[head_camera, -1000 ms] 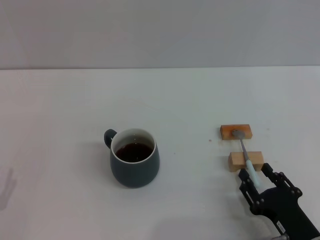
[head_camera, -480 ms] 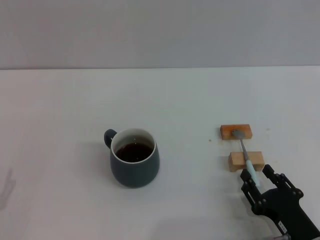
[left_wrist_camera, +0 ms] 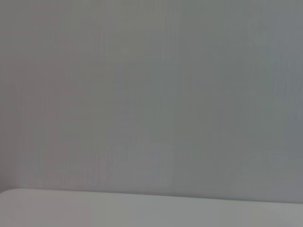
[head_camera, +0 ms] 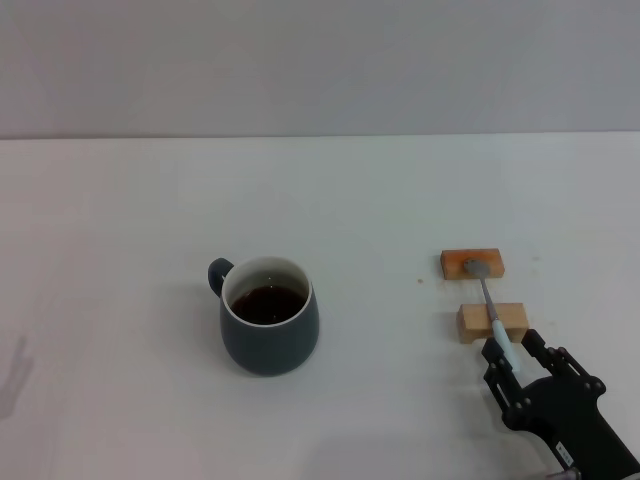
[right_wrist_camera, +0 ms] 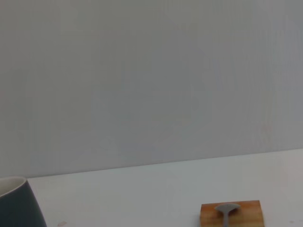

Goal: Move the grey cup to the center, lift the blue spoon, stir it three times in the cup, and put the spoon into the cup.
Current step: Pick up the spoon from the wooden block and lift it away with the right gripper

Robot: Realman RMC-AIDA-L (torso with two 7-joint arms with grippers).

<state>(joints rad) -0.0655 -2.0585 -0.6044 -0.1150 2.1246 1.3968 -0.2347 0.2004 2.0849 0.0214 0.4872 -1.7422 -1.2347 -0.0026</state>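
- Grey cup (head_camera: pixel 269 328), left of centre, holds dark liquid.
- Blue spoon (head_camera: pixel 491 310) lies across two wooden blocks (head_camera: pixel 491 322), right.
- Right gripper (head_camera: pixel 513 356), near-right, fingers spread around spoon handle tip, not clamped.

Black right gripper (head_camera: pixel 514 357), angular linked fingers, small screws
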